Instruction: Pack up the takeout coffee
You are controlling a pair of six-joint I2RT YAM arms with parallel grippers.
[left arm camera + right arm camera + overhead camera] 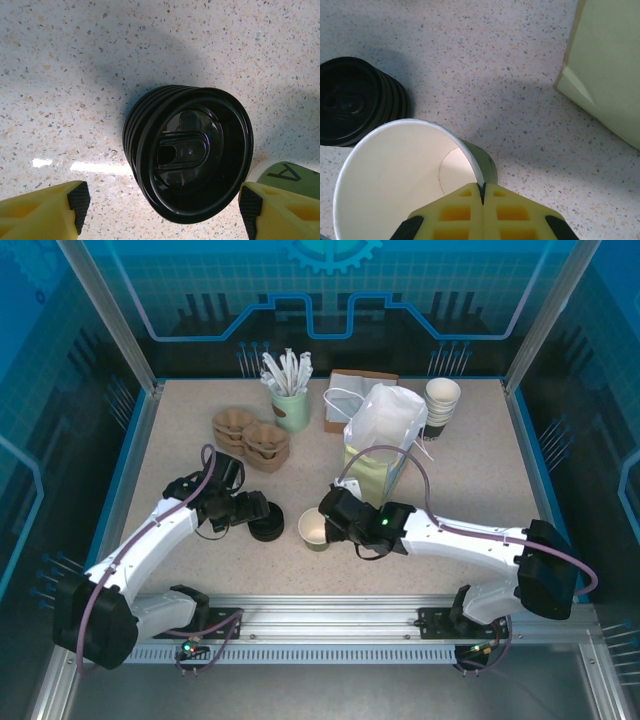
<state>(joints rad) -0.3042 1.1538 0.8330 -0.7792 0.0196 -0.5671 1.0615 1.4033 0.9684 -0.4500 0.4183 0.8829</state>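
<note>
- Two brown pulp cup carriers (252, 438) lie side by side beyond the left gripper, farther up the table and well apart from its fingers.
- The left gripper (162, 202) hangs with its yellow fingers spread wide, one on either side of the stack of black lids (187, 155) directly beneath it. No contact with the lids shows.
- The paper coffee cup (395, 175) is olive-green outside and white inside. It stands upright and open-topped between the two grippers, just beside the lids.
- The right gripper (481, 192) has its fingers pressed together on the cup's near rim, with the thin wall pinched in the seam between them.
- A pale yellow-green paper bag (610, 65) stands ahead of the right gripper, near the cup but apart from it.
- A stack of white-rimmed cups (443, 400) sits beyond the bag, far from the right gripper.
</note>
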